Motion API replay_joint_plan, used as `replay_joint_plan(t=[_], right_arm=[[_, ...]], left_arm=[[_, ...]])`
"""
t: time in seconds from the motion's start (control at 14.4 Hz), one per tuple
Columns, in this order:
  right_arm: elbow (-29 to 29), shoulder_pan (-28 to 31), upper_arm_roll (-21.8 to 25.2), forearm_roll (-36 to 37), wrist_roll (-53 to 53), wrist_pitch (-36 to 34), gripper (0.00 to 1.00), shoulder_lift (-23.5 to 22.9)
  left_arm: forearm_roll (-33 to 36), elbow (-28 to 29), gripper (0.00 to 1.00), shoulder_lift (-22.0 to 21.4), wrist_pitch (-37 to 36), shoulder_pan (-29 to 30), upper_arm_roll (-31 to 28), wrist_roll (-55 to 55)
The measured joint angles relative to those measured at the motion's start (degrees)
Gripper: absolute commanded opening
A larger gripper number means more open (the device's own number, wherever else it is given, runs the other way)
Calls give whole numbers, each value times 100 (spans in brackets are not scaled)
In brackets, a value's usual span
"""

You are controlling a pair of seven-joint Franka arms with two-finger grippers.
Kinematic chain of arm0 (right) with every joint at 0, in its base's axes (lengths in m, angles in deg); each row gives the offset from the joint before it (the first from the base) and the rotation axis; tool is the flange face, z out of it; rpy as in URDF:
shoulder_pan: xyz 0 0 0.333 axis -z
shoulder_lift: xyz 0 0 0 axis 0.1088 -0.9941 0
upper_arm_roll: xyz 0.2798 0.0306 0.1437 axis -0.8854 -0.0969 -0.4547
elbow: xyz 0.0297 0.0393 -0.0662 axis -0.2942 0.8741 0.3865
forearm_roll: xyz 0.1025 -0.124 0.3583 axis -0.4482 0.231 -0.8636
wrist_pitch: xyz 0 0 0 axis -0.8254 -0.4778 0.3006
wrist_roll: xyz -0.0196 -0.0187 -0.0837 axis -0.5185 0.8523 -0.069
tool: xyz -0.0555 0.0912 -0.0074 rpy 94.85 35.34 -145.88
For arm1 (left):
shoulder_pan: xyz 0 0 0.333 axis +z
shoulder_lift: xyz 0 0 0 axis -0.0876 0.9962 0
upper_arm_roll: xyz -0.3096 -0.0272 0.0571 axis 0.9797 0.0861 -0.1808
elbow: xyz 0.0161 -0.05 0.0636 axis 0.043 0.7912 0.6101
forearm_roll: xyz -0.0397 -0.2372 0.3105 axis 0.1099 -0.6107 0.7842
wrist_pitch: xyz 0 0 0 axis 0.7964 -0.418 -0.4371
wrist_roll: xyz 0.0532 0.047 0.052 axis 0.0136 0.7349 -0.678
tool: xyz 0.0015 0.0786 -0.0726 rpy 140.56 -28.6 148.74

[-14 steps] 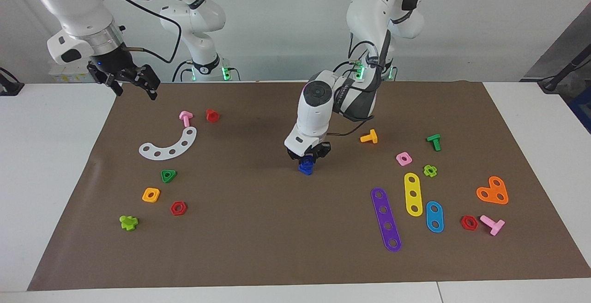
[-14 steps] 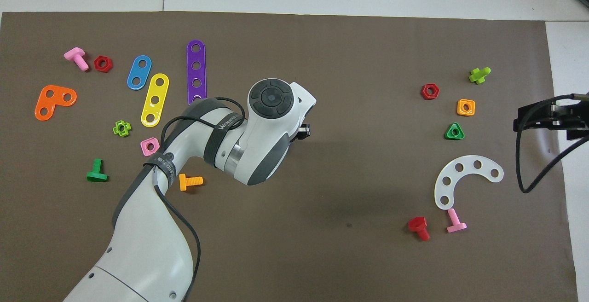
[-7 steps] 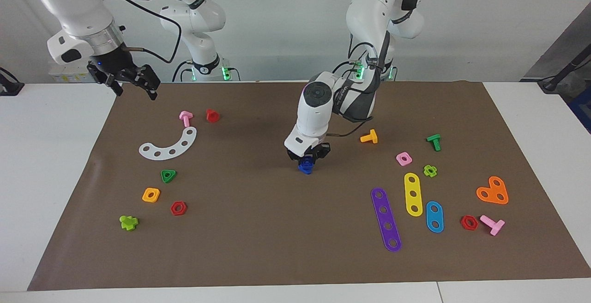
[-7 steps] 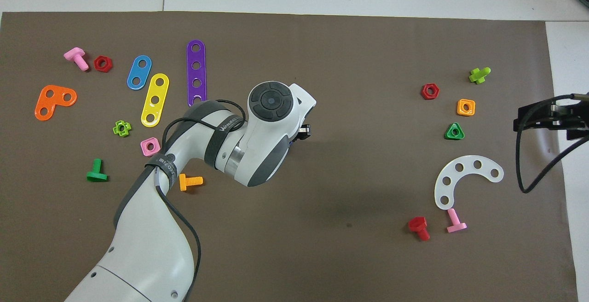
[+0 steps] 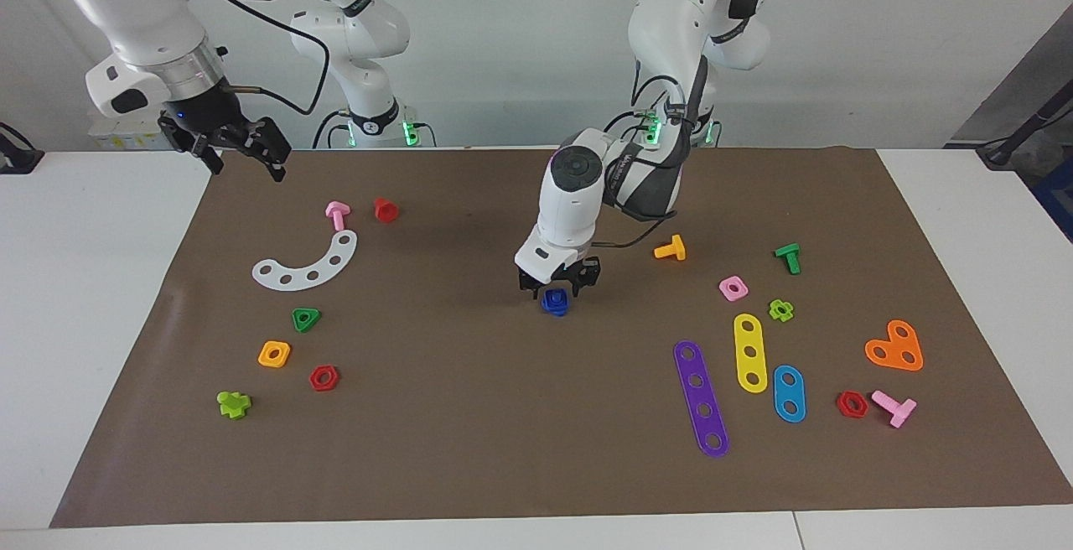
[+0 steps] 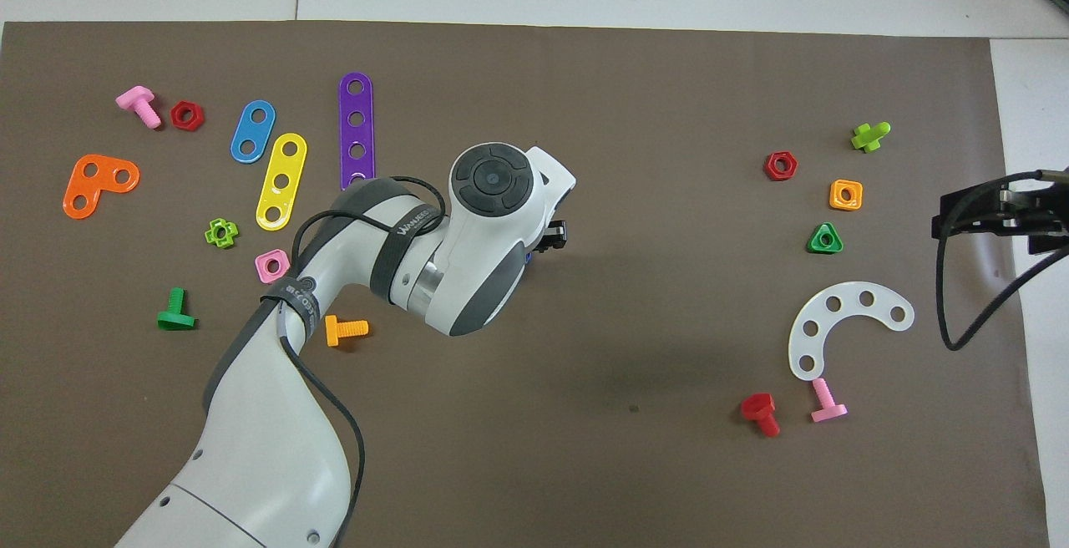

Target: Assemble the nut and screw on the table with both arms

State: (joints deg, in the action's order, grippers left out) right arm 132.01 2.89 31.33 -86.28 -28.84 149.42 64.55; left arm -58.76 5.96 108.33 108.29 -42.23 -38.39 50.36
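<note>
1. Left gripper (image 5: 559, 283): pointing down at mid-mat, fingers apart, just above the nut (image 5: 554, 302), which sits on the brown mat (image 5: 469, 433); the screw cannot be told apart from it.
2. Right gripper (image 5: 243, 150): waiting, fingers apart, over the mat's side edge.
3. Orange screw (image 5: 671, 248): at two o'clock from the nut.
4. Pink nut (image 5: 733, 287): at three o'clock.

I see white arc (image 5: 307, 263) beside pink screw (image 5: 337, 215) | purple bar (image 5: 701, 397) | orange heart plate (image 5: 895, 347)
</note>
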Motion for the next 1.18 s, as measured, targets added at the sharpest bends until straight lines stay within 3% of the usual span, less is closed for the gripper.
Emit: replay_joint_plan(t=[0.35, 0.97, 1.04, 1.18], right_arm=[[0, 0, 0, 0, 0, 0, 100, 0], [0, 0, 0, 0, 0, 0, 100, 0], [0, 0, 0, 0, 0, 0, 100, 0], [0, 0, 0, 0, 0, 0, 100, 0]], left_arm=[[0, -609, 78, -180, -732, 248, -356, 25], [-3, -558, 78, -1803, -2419, 2101, -408, 2089], [-3, -440, 79, -1978, -2487, 2264, -408, 2353], [-4, -133, 94, -2392, -2644, 2556, -409, 2803]])
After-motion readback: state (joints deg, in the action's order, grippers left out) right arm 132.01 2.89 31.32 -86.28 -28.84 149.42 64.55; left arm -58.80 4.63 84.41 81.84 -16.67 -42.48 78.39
